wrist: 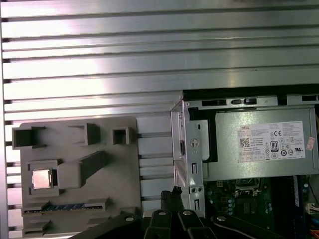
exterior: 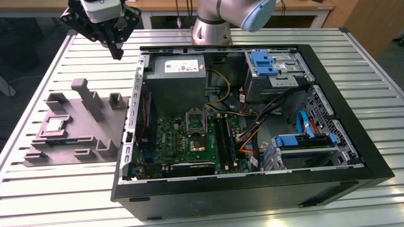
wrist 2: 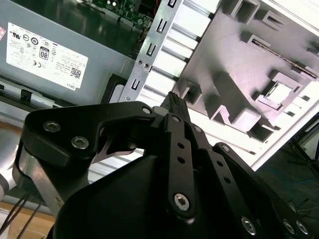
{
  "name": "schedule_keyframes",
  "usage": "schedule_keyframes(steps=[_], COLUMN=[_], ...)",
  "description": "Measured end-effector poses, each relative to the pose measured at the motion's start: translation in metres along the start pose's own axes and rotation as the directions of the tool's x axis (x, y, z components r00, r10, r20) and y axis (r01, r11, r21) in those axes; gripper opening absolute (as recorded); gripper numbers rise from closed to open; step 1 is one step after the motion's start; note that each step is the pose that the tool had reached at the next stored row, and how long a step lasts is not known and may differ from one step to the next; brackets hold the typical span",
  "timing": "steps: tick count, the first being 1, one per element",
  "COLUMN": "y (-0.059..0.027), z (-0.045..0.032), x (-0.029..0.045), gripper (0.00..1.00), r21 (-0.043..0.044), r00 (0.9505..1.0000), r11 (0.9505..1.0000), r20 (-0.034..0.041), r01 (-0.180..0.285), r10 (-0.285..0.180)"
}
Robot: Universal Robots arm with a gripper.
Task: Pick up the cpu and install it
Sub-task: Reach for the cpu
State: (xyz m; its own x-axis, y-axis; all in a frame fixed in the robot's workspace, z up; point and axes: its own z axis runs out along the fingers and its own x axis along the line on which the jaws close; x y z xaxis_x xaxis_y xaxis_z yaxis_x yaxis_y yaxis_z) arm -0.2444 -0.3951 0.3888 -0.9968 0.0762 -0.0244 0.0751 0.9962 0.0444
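Gripper high over the table, cpu not yet taken.
The open case (exterior: 252, 189) lies below me on one side and the grey tray (exterior: 94, 123) on the other. My gripper (exterior: 117, 53) hangs above the strip between them, jaws closed together on nothing. The cpu (exterior: 54, 125) sits flat in a tray pocket, well apart from my fingertips and away from the case. To grasp it cleanly, I judge the jaws must spread, square to its edges, and descend straight.
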Motion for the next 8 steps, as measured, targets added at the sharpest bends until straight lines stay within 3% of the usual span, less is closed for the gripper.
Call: schedule_keyframes(steps=[8], y=[-0.0002], z=[0.0002], x=[0.0026], gripper=[0.11], r21=[0.0000], r00=[1.0000], r11=[1.0000], r20=[0.0001], r01=[0.000], r10=[0.000])
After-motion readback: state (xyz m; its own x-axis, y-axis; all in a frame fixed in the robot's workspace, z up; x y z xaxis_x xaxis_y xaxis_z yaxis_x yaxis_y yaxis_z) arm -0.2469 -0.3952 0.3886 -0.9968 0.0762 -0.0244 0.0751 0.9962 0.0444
